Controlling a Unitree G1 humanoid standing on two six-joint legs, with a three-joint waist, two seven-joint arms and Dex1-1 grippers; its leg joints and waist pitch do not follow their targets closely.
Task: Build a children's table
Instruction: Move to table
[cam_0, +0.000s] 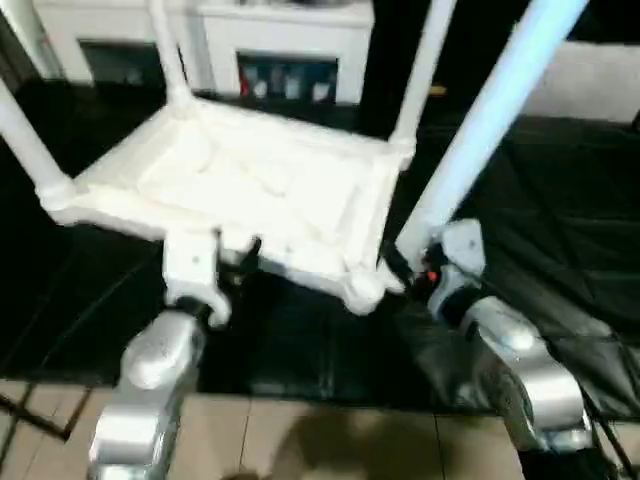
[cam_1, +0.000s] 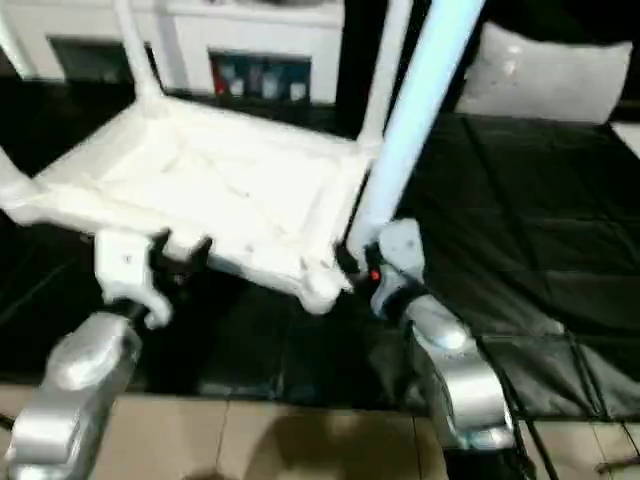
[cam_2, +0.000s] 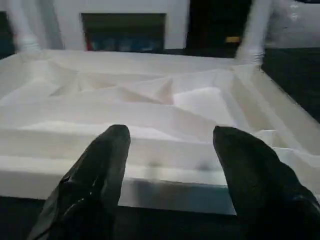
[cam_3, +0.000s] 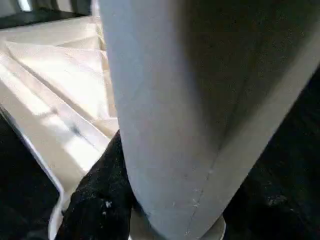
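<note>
The two black fingers (cam_2: 100, 175) of the left gripper (cam_2: 170, 150) are spread apart and hold nothing. They sit right in front of the near rim of the white plastic children's table (cam_0: 250, 180), one on each side of a bit of that rim. I cannot tell if they touch it.

The black fingers (cam_3: 100, 195) of the right gripper (cam_0: 415, 265) are squeezed around a long round white table leg (cam_0: 490, 120), down near its low end. This leg leans up and away from the gripper. Its low end is just beside the rounded near right corner socket (cam_0: 365, 290) of the table, not in it.

The table lies upside down on a black padded floor mat (cam_0: 560, 230), with its ribbed underside facing up. Three more white legs (cam_0: 420, 70) stand up from its other corners. Behind the mat's far edge is a white cabinet (cam_0: 285, 45). A grey pillow (cam_1: 550, 75) lies at the mat's far right corner.
</note>
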